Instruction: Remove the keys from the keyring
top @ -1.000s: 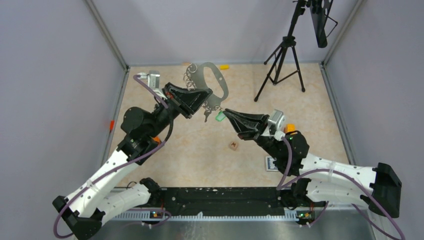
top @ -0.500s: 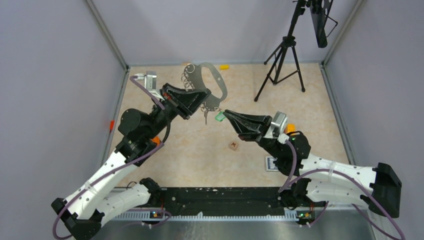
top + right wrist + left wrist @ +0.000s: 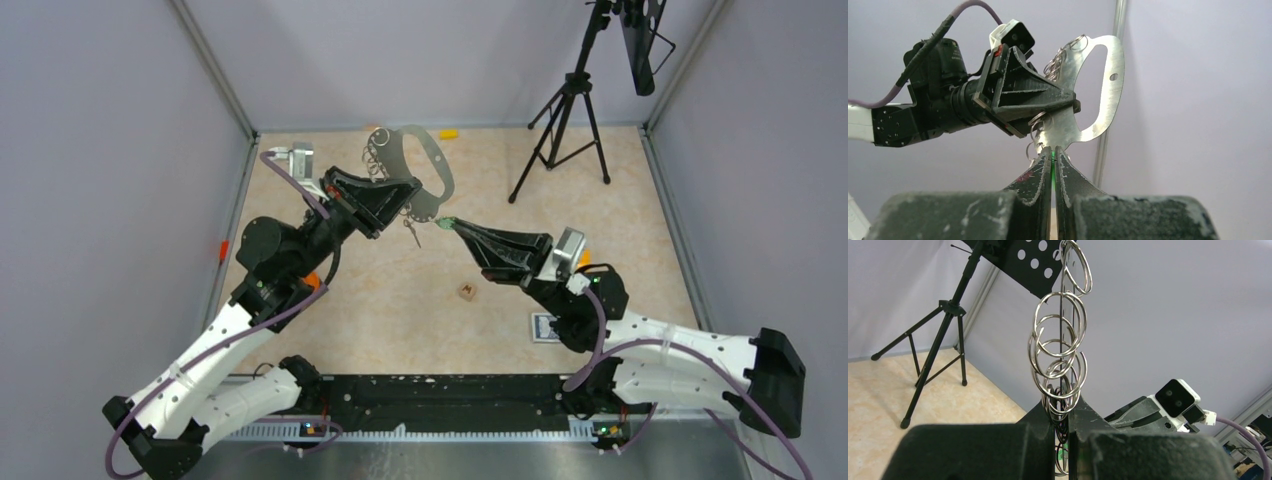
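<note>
The keyring is a flat grey D-shaped plate held up off the floor, with my left gripper shut on its lower edge. In the left wrist view the plate stands edge-on between the shut fingers, and a chain of split rings rises above them. A dark key hangs below the plate. My right gripper is shut on the green key. In the right wrist view only a green sliver shows between the pads, right under the keyring.
A black tripod stands at the back right. A small brown cube lies on the floor below the grippers, and a blue-and-white tag lies near the right arm. A small orange piece rests at the back wall.
My right gripper has risen slightly, with the green key at the fingertips. The left gripper shifted slightly with the keyring early on, then held still.
</note>
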Available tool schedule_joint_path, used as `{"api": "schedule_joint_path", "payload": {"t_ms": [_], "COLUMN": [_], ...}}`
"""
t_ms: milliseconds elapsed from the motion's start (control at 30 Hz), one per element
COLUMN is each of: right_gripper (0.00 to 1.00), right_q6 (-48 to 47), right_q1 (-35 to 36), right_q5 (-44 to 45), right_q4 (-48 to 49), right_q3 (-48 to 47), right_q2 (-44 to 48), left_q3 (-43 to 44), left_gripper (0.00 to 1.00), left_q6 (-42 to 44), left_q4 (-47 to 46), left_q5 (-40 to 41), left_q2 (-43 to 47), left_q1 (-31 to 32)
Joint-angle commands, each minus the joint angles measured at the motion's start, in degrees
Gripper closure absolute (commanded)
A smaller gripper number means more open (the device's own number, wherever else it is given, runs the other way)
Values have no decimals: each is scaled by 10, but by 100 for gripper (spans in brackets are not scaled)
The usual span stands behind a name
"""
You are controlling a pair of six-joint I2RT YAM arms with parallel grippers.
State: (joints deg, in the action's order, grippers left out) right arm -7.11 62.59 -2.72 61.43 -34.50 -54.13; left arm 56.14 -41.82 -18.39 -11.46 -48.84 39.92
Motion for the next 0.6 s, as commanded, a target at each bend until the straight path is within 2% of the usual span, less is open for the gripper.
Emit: {"api": "schedule_joint_path", "payload": {"t_ms": [0,300,467,567], "right_gripper": [100,100,100,100], "right_q6": [-17,-22,-36,-27], "right_q1": [1,1,0,0], "right_q5": [1,-22,-88,-101], "right_q4": [73,41,-70,-89], "right_q3": [-28,-26,-31,-18], "right_q2": [27,33,42,46], "left_q3": [2,9,19,26], "left_gripper": [100,100,100,100], "left_q6": [14,15,17,18], "left_q4": [-11,-14,-20,-25], "left_q5": [20,18,11,1], "left_q2": [16,12,6,2], "left_q1": [-6,-6,-6,-6]}}
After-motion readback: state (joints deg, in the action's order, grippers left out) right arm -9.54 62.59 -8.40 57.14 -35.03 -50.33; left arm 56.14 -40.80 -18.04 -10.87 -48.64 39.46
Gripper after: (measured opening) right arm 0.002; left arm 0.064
